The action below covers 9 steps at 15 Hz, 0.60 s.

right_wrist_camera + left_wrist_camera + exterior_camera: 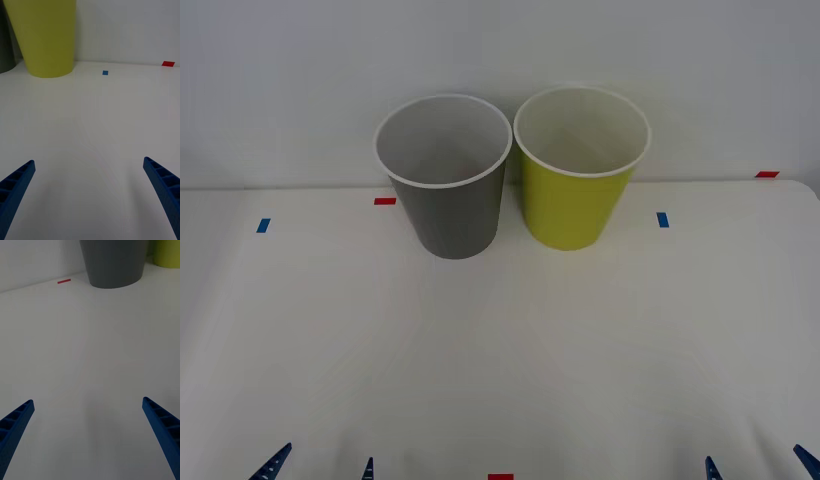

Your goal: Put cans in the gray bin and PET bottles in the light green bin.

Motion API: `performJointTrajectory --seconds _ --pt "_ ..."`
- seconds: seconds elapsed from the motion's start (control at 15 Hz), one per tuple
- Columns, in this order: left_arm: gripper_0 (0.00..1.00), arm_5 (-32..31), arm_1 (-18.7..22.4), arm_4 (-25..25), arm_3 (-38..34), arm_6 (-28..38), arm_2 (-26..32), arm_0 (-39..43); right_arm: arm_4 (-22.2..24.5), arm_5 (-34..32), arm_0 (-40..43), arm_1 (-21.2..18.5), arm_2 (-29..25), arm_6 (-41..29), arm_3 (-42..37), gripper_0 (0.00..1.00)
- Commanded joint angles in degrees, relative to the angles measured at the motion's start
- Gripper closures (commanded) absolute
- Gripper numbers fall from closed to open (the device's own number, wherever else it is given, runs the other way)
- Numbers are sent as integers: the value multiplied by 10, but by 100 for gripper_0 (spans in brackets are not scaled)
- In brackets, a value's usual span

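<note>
The gray bin (pixel 443 175) and the light green bin (pixel 581 165) stand upright, just beside each other, far ahead of both jaws, mouths open to receive drops. The left gripper (pixel 320 466) and right gripper (pixel 758 465) wait low at the near worktop (pixel 500 350) edge, jaws apart and holding nothing

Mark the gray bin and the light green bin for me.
gray bin (pixel 452 215): front view, outer wall.
light green bin (pixel 572 208): front view, outer wall.
</note>
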Motion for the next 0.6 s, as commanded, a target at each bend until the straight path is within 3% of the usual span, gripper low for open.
performJointTrajectory --seconds 0.07,0.6 --pt "0 0 0 0 0 0 0 0 0 0 0 0 0 0 0 0" --pt "0 0 0 0 0 0 0 0 0 0 0 0 0 0 0 0"
